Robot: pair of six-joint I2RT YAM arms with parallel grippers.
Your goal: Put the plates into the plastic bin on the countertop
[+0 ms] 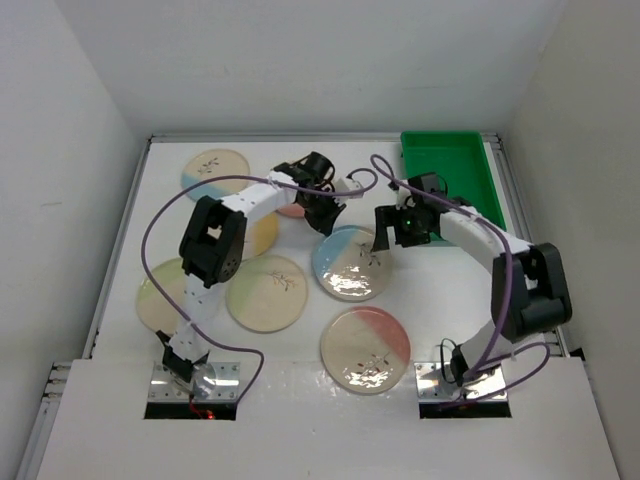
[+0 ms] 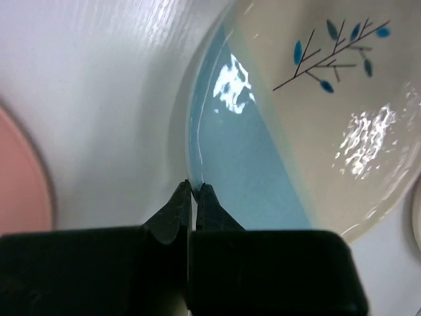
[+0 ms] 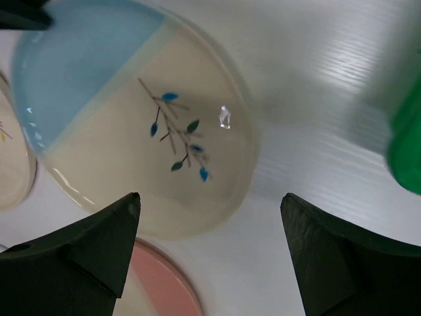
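Seven plates (image 1: pixel 267 292) in view on the countertop (image 1: pixel 430 300), none yet inside the plastic bin (image 1: pixel 445 165) at the far right corner. Currently handling the blue-segment plate (image 1: pixel 350 262) near the middle, close in front of the bin but apart from it, with neighbours just beside on the near and left sides.

Left gripper (image 2: pixel 195 188): pinched almost fully together on that plate's blue rim, barely a hairline between the fingers (image 2: pixel 177 205). Right gripper (image 3: pixel 210 217): spread wide, hanging over the cream half of the same plate, gripping nothing.

Most likely trouble: slipping. Thin bite on a glossy glazed edge, far from the plate's centre, so probably prone to pivoting or sliding out under its own weight on lifting. Could then drop onto the pink-segment plate (image 1: pixel 366 348) just in front, chipping both.

Second worry: crowding. Both grippers over one plate, close enough to bump on any careless sideways swing, knocking the held rim loose. Also risky to close the right gripper without first bracketing the opposite edge; would merely shove the plate against the left pinch.

Last hazard at the bin itself: seemingly little spare width there, so easy to catch a tilted plate on the raised wall and leave it propped half out. Worth approaching level and centred, lowering slowly before letting go.
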